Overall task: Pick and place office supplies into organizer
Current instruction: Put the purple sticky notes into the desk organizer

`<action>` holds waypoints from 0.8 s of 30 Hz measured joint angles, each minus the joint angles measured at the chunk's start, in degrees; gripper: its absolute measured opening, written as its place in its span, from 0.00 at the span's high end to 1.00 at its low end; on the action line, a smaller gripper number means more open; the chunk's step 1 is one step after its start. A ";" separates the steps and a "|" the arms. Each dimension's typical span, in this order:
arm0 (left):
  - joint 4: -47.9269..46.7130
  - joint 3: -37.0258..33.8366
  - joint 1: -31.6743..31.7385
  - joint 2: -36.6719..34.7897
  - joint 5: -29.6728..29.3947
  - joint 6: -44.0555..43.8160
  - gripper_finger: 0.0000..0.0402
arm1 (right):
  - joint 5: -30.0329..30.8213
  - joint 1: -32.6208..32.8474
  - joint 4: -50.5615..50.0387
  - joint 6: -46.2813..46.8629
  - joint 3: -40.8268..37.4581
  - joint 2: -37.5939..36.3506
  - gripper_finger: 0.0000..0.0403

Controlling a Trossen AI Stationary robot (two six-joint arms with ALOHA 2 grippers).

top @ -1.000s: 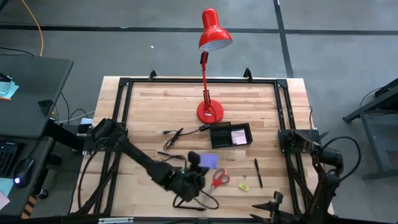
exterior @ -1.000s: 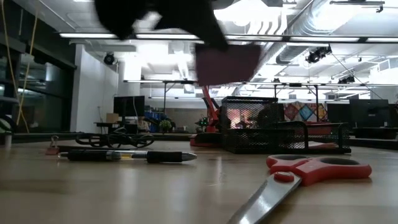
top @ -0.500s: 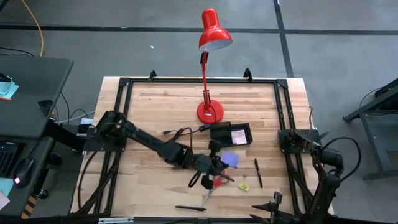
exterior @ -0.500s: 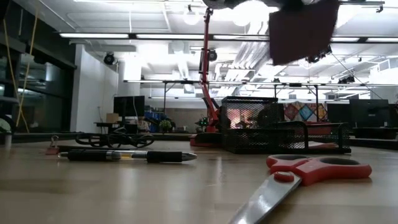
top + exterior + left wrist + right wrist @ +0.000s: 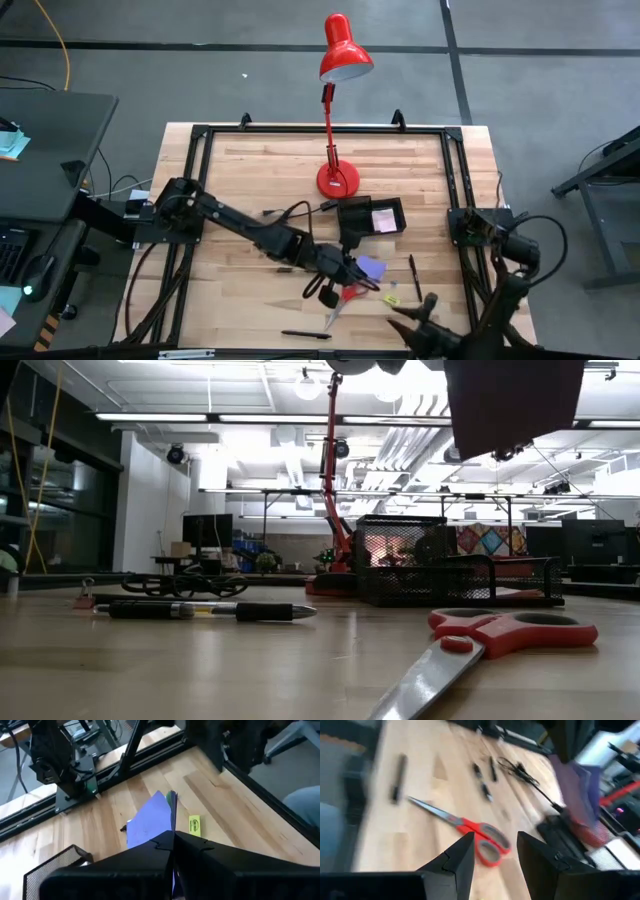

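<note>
My left gripper (image 5: 352, 266) is shut on a purple sticky-note pad (image 5: 371, 267), in the air just near of the black organizer (image 5: 370, 217). A pink pad (image 5: 383, 220) lies inside the organizer. The red-handled scissors (image 5: 345, 295) lie flat on the table below the left arm. A yellow-green piece (image 5: 392, 298) lies to their right. One black pen (image 5: 412, 268) lies further right and another (image 5: 305, 335) lies near the front edge. My right gripper (image 5: 405, 315) is open and empty at the near right, with the scissors (image 5: 480, 837) ahead of it. My left gripper pinches the purple pad between its two fingers at the pad's near edge (image 5: 167, 832), one finger on each flat face. The pad sticks out beyond the fingertips, stands on edge in the wrist view, and is lifted well clear of the table (image 5: 515, 400).
A red desk lamp's base (image 5: 337, 180) stands just behind the organizer. A black coiled cable (image 5: 285, 218) lies left of the organizer. A black metal frame (image 5: 455, 180) runs along the table's sides. Bare wood shows at the far left.
My left gripper has carried the purple pad a short way to the right and a little higher, keeping it lifted and shut in the fingers. My right arm has left its rest at the near right corner and moved toward the scissors.
</note>
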 joint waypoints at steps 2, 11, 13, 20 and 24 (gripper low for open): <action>0.22 0.00 -1.04 0.00 -0.07 -0.14 1.00 | 0.01 -1.42 -1.30 -1.15 0.00 0.00 0.65; -5.16 0.00 -5.41 0.02 -5.15 -1.61 1.00 | 0.60 -4.16 -4.04 -6.87 0.00 0.00 0.65; -5.35 0.00 -6.06 0.02 -5.10 -2.64 1.00 | 1.23 -4.18 -4.03 -7.50 0.00 0.00 0.65; -3.85 0.00 -7.63 0.02 -4.80 -3.02 1.00 | 1.14 -5.38 -3.09 -11.11 0.00 0.00 0.65; -3.57 0.00 -7.27 0.02 -3.99 -2.99 1.00 | 1.68 -6.13 -3.05 -12.19 0.00 0.00 0.65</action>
